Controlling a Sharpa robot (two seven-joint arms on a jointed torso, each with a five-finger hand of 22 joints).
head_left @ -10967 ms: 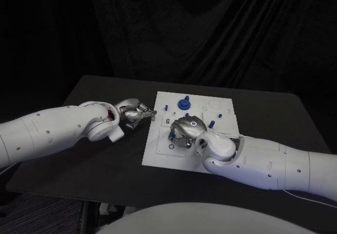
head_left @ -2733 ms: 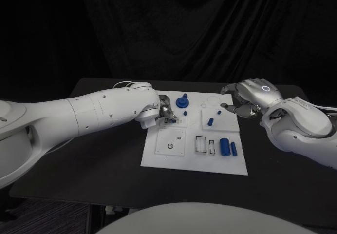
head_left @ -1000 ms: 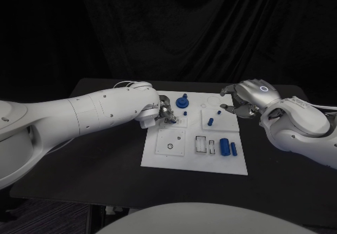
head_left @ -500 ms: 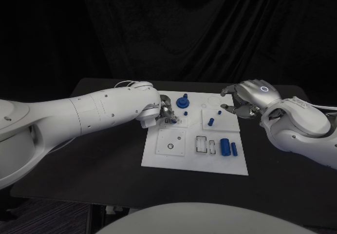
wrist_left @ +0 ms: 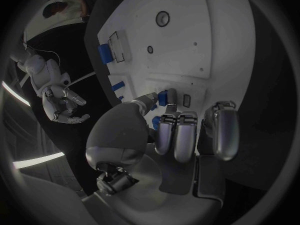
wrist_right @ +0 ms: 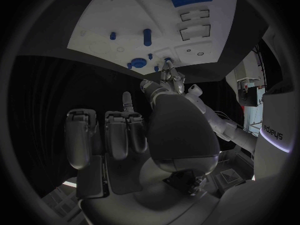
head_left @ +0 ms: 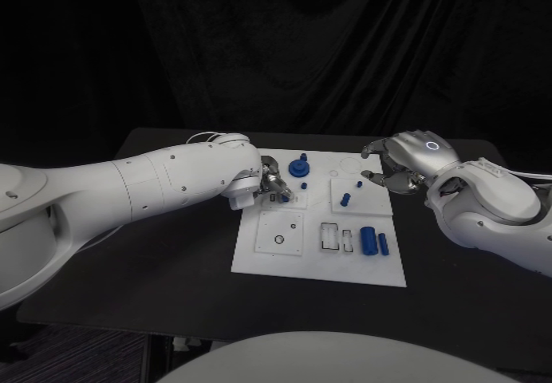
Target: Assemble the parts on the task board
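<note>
Head view of the black table (head_left: pixel 161 263) with the white task board (head_left: pixel 301 259) lying at its middle, long side running away from the robot. Bare table borders the board on the left, the right and the near side. The left hand (head_left: pixel 270 182) rests over the board's left edge at the far half; in the left wrist view its thumb and a fingertip (wrist_left: pixel 164 119) close round a small blue part (wrist_left: pixel 164 97) held against the board surface, the other fingers curled alongside. Just beyond it stands a round blue part with a peg (head_left: pixel 299 167), and a tiny blue part (head_left: pixel 304 185) lies near the fingers. The right hand (head_left: pixel 403 162) hovers past the board's far right corner, above the table, fingers bent and apart with nothing between them; the right wrist view shows the fingers (wrist_right: pixel 117 134) curved over dark open space. Two short blue parts (head_left: pixel 346 199) stand on the board's right half near that hand. Two blue cylinders (head_left: pixel 372 240) lie side by side near the right edge, beside rectangular slots (head_left: pixel 329 236). The near left square carries a small ring outline (head_left: pixel 278 238)
</note>
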